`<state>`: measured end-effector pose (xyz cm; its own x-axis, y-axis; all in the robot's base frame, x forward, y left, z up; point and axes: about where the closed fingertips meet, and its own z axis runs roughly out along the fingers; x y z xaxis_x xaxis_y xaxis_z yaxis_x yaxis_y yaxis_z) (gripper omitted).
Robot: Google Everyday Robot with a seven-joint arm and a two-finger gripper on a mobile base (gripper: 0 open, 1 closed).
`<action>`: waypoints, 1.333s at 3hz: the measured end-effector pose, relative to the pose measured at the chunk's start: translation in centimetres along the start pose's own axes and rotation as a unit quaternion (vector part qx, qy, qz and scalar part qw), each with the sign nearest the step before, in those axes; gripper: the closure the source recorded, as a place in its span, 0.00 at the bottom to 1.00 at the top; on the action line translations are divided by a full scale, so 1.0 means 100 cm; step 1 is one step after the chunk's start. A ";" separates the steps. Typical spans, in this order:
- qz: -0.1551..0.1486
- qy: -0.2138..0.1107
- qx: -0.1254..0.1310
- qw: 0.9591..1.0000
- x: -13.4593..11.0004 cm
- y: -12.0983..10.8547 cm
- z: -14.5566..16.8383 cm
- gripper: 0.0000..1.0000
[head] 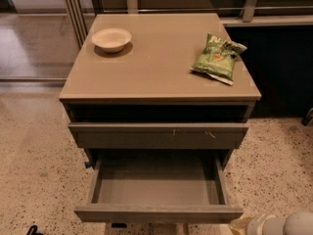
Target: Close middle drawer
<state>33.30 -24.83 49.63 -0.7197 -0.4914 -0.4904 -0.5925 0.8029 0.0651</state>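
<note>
The middle drawer (157, 213) of a grey-brown cabinet stands pulled far out toward me. Its plain front panel faces me and its smooth grey inside (156, 182) holds nothing. My gripper (240, 225) sits at the bottom right edge of the view, just right of and below the drawer front's right corner. Only its pale yellowish tip and the white-grey arm (286, 225) behind it show. It does not visibly touch the drawer.
Above the open drawer is a wider drawer front with light scratches (159, 136), slightly out. On the cabinet top (156, 67) lie a pale bowl (111, 38) at back left and a green chip bag (218, 58) at right. Speckled floor (39, 170) surrounds the cabinet.
</note>
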 end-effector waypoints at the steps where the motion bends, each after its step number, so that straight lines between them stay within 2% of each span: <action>1: 0.024 0.023 -0.008 0.999 0.026 -0.003 0.045 1.00; 2: 0.024 0.018 -0.005 1.000 0.019 -0.013 0.071 1.00; 3: 0.008 -0.004 0.007 1.000 -0.006 -0.025 0.085 1.00; 4: 0.008 -0.004 0.007 1.000 -0.005 -0.024 0.085 1.00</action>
<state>38.19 -23.65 42.33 -0.7261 -0.4758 -0.4964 -0.5757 0.8154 0.0606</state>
